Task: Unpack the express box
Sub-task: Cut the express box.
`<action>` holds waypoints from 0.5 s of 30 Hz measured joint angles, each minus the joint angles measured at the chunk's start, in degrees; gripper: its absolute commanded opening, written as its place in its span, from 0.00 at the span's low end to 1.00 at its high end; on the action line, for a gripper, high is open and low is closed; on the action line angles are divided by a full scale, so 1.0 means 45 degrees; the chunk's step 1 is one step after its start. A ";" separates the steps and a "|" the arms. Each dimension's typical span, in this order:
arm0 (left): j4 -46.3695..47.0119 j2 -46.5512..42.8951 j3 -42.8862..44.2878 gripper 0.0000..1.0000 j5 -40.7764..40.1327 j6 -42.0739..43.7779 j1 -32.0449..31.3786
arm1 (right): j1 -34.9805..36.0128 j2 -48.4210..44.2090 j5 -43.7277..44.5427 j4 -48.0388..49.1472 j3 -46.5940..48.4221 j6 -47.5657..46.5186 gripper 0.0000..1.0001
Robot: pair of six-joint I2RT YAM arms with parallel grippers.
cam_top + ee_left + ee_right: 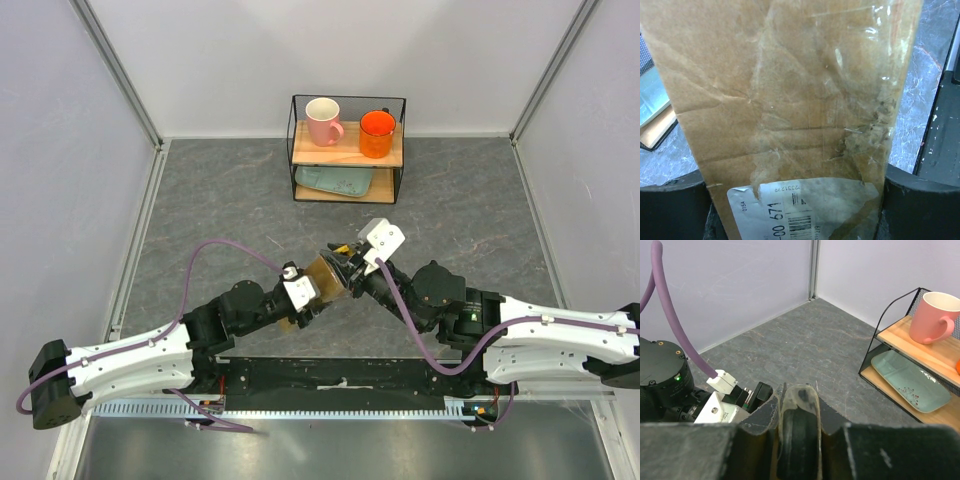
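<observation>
The express box [322, 277], brown cardboard with clear tape and a white label [805, 210], is held off the table between both arms at the middle. My left gripper [312, 290] is shut on it; the box [785, 95] fills the left wrist view, with the dark fingers [672, 210] pressed against its two sides. My right gripper [350, 262] meets the box's far end from the right. In the right wrist view that gripper [799, 412] is shut on a narrow black and yellow tool, most likely a box cutter. The box's contents are hidden.
A black wire shelf [348, 100] stands at the back centre with a pink mug [323, 120] and an orange mug [377, 133] on top and a teal tray [335, 181] below. The left arm's wrist [665, 382] is close to the right gripper.
</observation>
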 measured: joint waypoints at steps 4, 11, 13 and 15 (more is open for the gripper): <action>0.0000 -0.0044 0.0000 0.02 0.0049 0.0000 0.0000 | 0.0000 0.0034 0.0121 0.0039 0.0000 -0.0136 0.00; 0.0005 -0.0073 0.0000 0.02 0.0126 0.0000 0.0000 | 0.0000 0.0097 0.0141 0.0068 0.0000 -0.0180 0.00; 0.0000 -0.0073 0.0000 0.02 0.0136 0.0000 0.0000 | 0.0000 0.0102 0.0136 0.0073 -0.0010 -0.0175 0.00; 0.0005 -0.0073 0.0000 0.02 0.0136 0.0000 0.0000 | 0.0000 0.0102 0.0136 0.0068 -0.0010 -0.0170 0.00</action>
